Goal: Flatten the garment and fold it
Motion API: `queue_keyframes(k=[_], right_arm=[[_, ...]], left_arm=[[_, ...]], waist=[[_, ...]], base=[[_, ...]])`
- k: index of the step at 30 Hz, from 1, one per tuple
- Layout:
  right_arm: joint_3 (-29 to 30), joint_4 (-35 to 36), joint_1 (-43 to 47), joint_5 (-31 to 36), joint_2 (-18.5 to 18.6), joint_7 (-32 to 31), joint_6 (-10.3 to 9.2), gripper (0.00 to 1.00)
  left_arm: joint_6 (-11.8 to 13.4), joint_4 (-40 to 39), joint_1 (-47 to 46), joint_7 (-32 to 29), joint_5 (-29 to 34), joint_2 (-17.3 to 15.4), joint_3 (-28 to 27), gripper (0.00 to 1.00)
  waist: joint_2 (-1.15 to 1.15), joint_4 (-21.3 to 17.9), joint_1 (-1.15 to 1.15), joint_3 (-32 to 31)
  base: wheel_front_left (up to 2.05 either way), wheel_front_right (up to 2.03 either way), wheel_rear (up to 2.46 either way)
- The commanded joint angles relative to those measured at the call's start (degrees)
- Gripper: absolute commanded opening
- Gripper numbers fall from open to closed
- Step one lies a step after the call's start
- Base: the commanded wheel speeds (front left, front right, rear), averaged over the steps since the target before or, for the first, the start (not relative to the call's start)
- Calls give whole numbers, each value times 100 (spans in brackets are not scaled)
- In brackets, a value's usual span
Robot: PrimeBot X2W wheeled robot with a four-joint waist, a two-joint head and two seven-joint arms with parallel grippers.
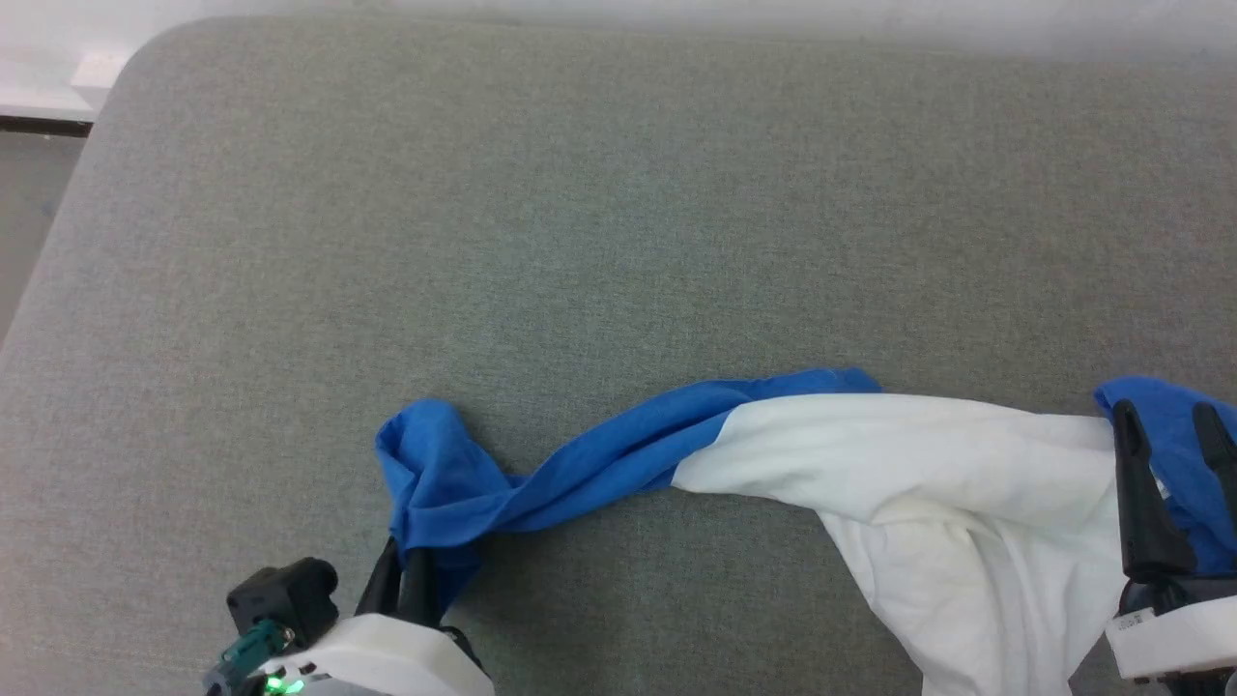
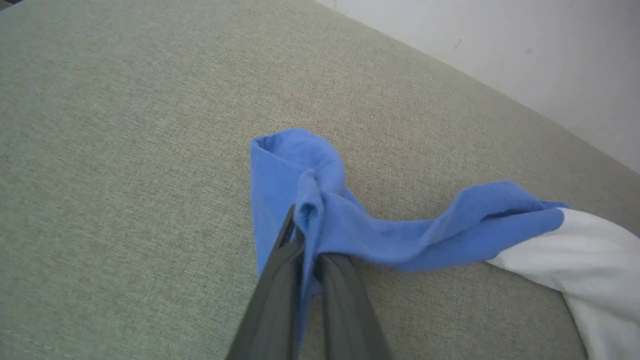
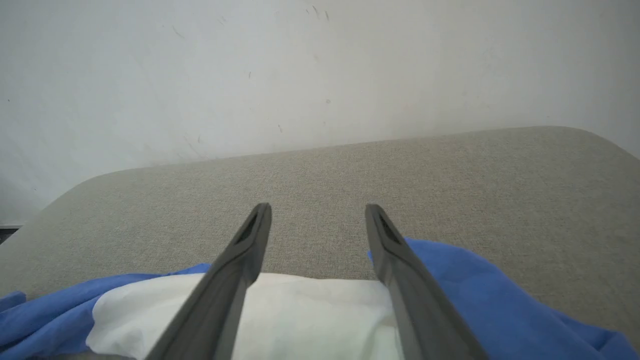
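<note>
The garment [image 1: 870,454] lies twisted across the grey surface's [image 1: 580,193] near side, its long axis running left to right. The left wrist view shows the left end effector [image 2: 310,240] clamped on its blue sleeve. The right end effector's [image 1: 1165,416] fingers stand apart over the white body.

My fingers [image 1: 1145,512] are long, dark and tapered; my white wrist casing [image 1: 387,662] carries a black block [image 1: 285,599] and green light [image 1: 275,684].

Garment [image 1: 928,483] beyond lower picture edge
</note>
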State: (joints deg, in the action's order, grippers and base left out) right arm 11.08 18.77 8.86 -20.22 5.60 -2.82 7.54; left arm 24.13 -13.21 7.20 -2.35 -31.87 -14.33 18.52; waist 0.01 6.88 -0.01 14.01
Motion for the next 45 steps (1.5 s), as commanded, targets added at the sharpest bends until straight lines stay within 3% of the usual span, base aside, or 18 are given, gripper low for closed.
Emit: queue_keyframes(k=[1,5,9,14,17,24,38,39,40,41,45], right_arm=[[6,-15,62,18,15,-9,-5,100],[-12,-6,76,39,11,-78,-5,100],[-26,17,76,39,-12,-103,-5,100],[-54,-10,50,3,-52,-74,-5,100],[-85,-63,-33,-45,-51,-29,-5,100],[-181,-244,-221,-180,33,72,-5,100],[67,-202,-309,-274,334,41,-5,100],[78,-183,-310,-272,346,27,-5,100],[88,-165,-312,-271,355,14,-5,100],[94,-147,-315,-269,364,3,-5,100],[95,-102,-327,-269,374,-30,-5,100]], left_arm=[[-70,22,-35,79,-20,36,2,100],[-296,37,-242,372,-106,137,-19,100],[-485,-475,-556,365,-219,142,-30,100],[-521,-1253,-1251,-332,105,-286,109,100],[-583,-1321,-1858,-896,403,-562,284,100],[-917,-322,-2772,-2036,819,-669,1144,100],[-1582,1953,-3154,-2269,703,-87,2055,100],[-1632,2018,-3180,-2300,683,-64,2095,58],[-1654,2066,-3219,-2280,703,-54,2117,7],[-1661,2109,-3263,-2233,753,-56,2138,0],[-1550,2164,-3409,-1814,894,33,2068,0]], waist=[[-1,37,1,-56],[-1,41,1,-137],[-1,-32,1,-154],[-1,-195,1,-32],[-1,-327,1,87],[-1,-659,1,377],[-1,-704,1,702],[-1,-681,1,711],[-1,-659,1,716],[-1,-638,1,719],[-1,-568,1,704]], base=[[0,0,0],[0,0,0],[0,0,0],[0,0,0],[0,0,0],[0,0,0],[0,0,0],[0,0,0],[0,0,0],[0,0,0],[0,0,0]])
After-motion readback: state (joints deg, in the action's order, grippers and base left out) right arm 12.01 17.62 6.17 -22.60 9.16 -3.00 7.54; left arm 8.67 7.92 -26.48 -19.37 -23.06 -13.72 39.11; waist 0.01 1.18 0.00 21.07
